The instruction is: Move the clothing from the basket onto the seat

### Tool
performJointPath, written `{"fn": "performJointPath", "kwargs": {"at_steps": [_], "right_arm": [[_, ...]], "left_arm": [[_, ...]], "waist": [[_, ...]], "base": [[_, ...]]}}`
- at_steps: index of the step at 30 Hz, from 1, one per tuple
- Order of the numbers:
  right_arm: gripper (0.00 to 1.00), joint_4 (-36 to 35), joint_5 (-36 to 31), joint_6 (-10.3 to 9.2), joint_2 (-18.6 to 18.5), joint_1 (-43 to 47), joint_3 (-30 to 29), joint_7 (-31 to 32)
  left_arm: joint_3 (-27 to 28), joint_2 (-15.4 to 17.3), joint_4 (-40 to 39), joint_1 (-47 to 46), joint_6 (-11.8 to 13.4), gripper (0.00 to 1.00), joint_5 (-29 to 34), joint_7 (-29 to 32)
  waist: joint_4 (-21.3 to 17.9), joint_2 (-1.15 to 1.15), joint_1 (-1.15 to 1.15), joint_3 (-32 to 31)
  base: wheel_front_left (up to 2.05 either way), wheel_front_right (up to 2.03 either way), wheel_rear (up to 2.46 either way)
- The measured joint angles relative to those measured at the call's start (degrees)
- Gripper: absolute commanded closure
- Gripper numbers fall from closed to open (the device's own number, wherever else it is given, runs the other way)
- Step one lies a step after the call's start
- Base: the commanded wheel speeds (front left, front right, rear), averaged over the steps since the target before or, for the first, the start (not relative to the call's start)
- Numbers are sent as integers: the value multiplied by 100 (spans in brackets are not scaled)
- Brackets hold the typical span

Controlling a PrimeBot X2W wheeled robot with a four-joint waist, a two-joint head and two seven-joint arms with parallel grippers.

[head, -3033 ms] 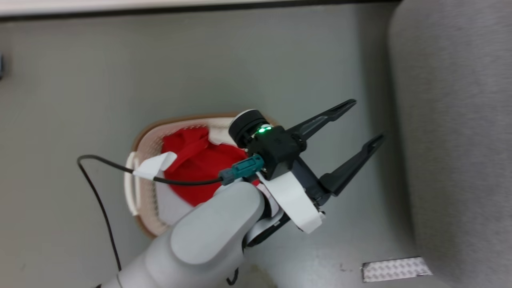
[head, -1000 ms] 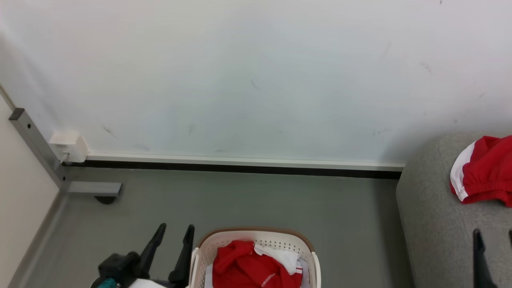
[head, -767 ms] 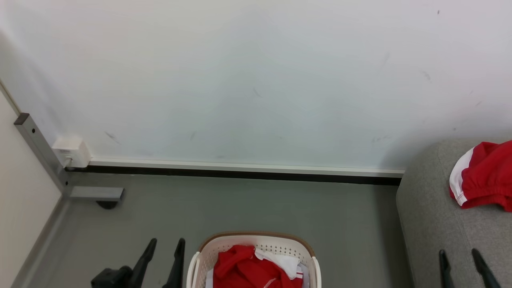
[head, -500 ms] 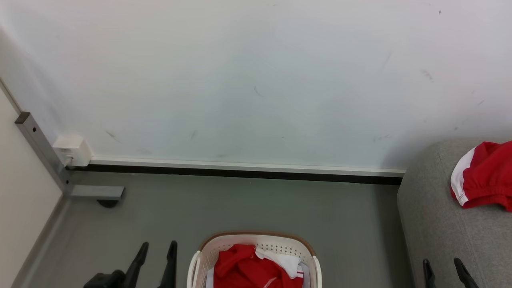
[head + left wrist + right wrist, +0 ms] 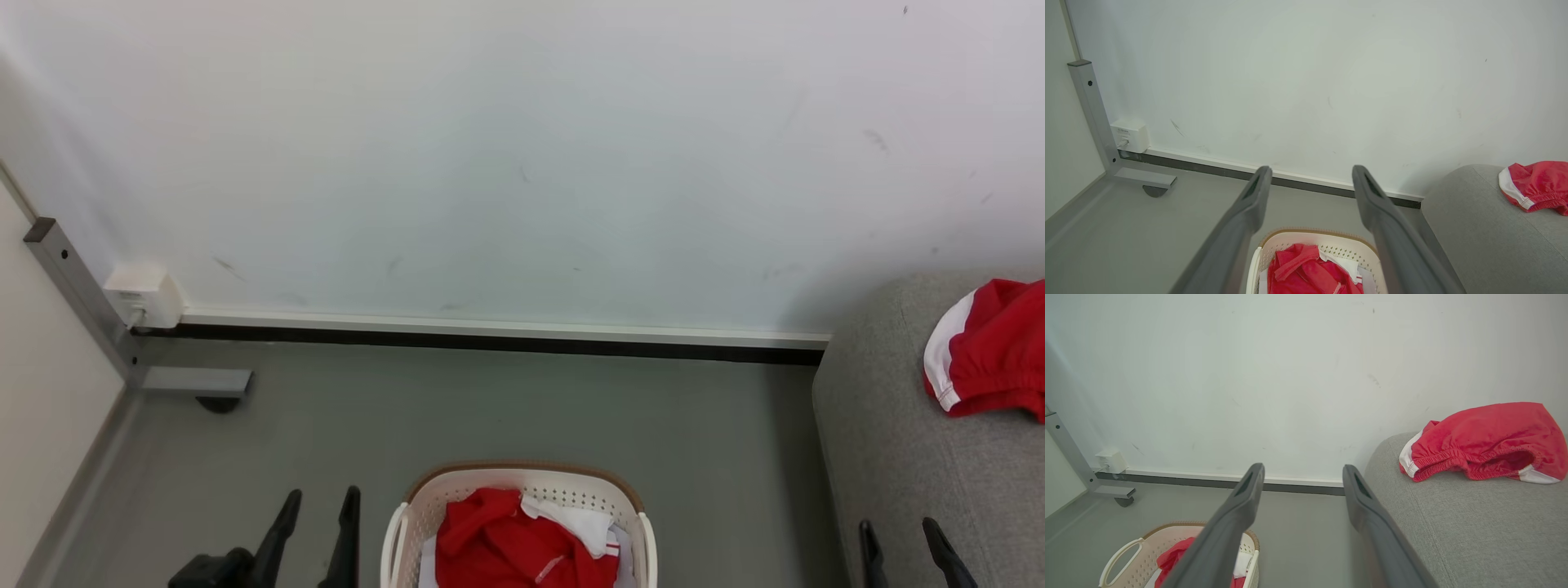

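A: Quick, where's the laundry?
B: Most red clothes (image 5: pixel 506 543) are in the basket (image 5: pixel 571 493), near, mid floor (image 5: pixel 490 408). There's a white bit on top, right side. One red garment (image 5: pixel 992 351) w/ white trim lies on the sofa (image 5: pixel 890 457), far right, well apart from the basket.
A: Left gripper?
B: Left gripper (image 5: pixel 323 492) is just left of the basket, fingers spread, nothing btwn them.
A: Right gripper?
B: Right gripper (image 5: pixel 896 524) is near, over the sofa's front part. Fingers apart, empty, well short of the garment.
A: Anything else?
B: A white box (image 5: pixel 145 294) sits low on the wall, far left, next to a grey metal post (image 5: pixel 61 269).
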Motion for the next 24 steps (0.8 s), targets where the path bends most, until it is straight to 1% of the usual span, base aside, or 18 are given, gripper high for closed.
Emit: {"fn": "performJointPath", "kwargs": {"at_steps": [5, 8, 10, 12, 16, 20, 24], "right_arm": [[0, -77, 2, 0, 8, -94, 20, 1], [0, -178, 10, 0, 5, -206, 54, 1], [0, -276, 23, 0, -10, -382, 48, 0], [0, -365, 27, 0, -19, -553, 37, 0], [0, -501, 59, 0, -22, -795, -1, 0], [0, -654, 123, 0, -24, -1101, -3, 0], [0, -800, 175, 0, -20, -1422, -7, -1]], "left_arm": [[-77, -9, 16, -149, 0, 0, 0, -1], [-293, -19, 123, -416, 0, 0, 1, 0], [-481, -34, 265, -753, -1, 0, 25, -1], [-661, -41, 577, -1094, -1, 0, 73, 8], [-801, -48, 1203, -1788, 27, 0, 149, 147], [-937, -67, 1791, -2490, 196, 0, 297, 416], [-1114, -80, 2469, -3130, 380, 0, 458, 878]], "waist": [[-75, 0, 0, 136], [-142, 0, 0, 286], [-185, 0, 0, 461], [-238, 0, 1, 651], [-393, 0, 1, 1039], [-580, 0, 1, 1464], [-771, 0, 2, 1949]], "base": [[0, 0, 0], [0, 0, 0], [0, 0, 0], [0, 0, 0], [0, 0, 0], [0, 0, 0], [0, 0, 0]]}}
